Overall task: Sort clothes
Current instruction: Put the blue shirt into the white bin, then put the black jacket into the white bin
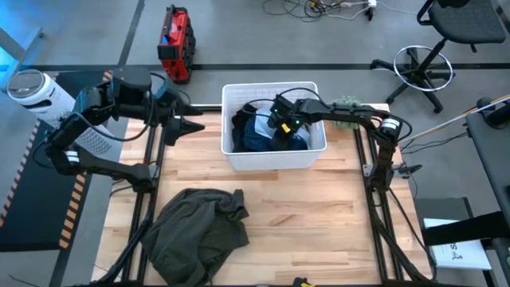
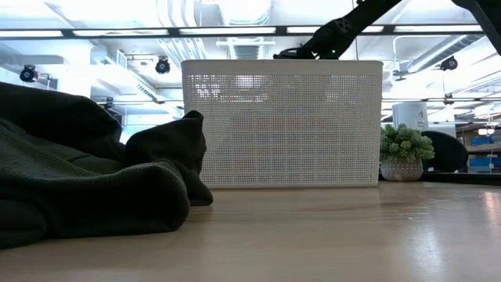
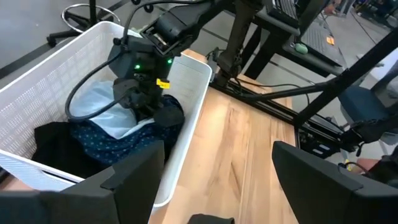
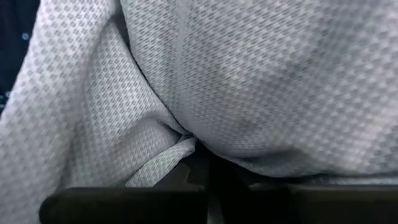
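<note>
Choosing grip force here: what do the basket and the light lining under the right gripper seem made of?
The basket looks like rigid white plastic, matte, with walls pierced in a fine lattice. The lining looks like thin woven or knit fabric, pale blue-grey, with a small dimpled texture and soft folds pinched at the right gripper; the fibre cannot be told.

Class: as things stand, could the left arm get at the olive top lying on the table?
Probably yes. The olive top lies in the open on the table's near left, outside the basket. The left gripper waits open on that side, and the right gripper is down in the basket, out of the way.
</note>
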